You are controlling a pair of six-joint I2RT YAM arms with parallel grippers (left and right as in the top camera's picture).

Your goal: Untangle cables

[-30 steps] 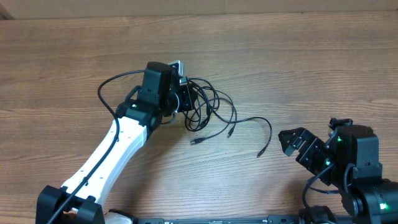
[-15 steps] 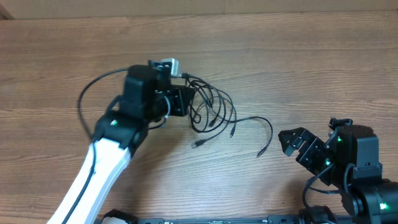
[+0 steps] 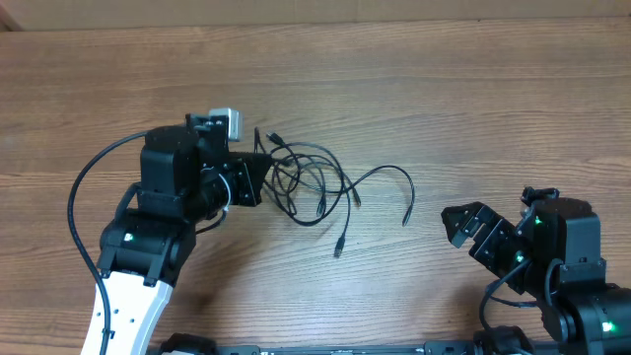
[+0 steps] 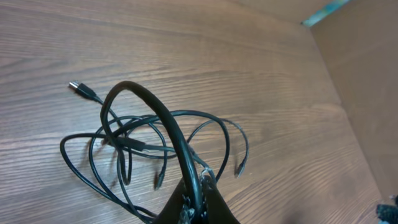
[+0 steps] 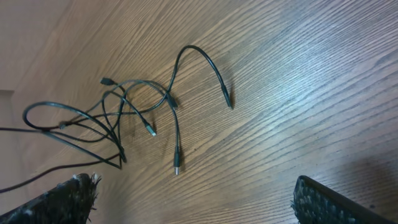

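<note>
Overhead: left gripper (image 3: 250,180) is pressed together on a strand at the near side of the cables (image 3: 308,180). Left wrist view agrees, with one loop arching up out of the closed fingers (image 4: 214,208). The bundle lies on the surface (image 3: 473,99) just ahead of that gripper, in loose overlapping loops. Two tails trail out toward the right gripper (image 3: 467,231), which hangs spread wide and empty, well apart from the nearest plug end (image 3: 405,215). Judged handling: very light, limp, thin cord, likely to slide on the wood rather than resist. Crossings will probably cinch if pulled hard. Best second hold looks to be a free tail just behind its plug (image 5: 176,167), clear of the crossings. Room: bare wood around both grippers, generous between them. Far edge (image 3: 394,22) runs beyond the bundle, seemingly too distant to matter.
</note>
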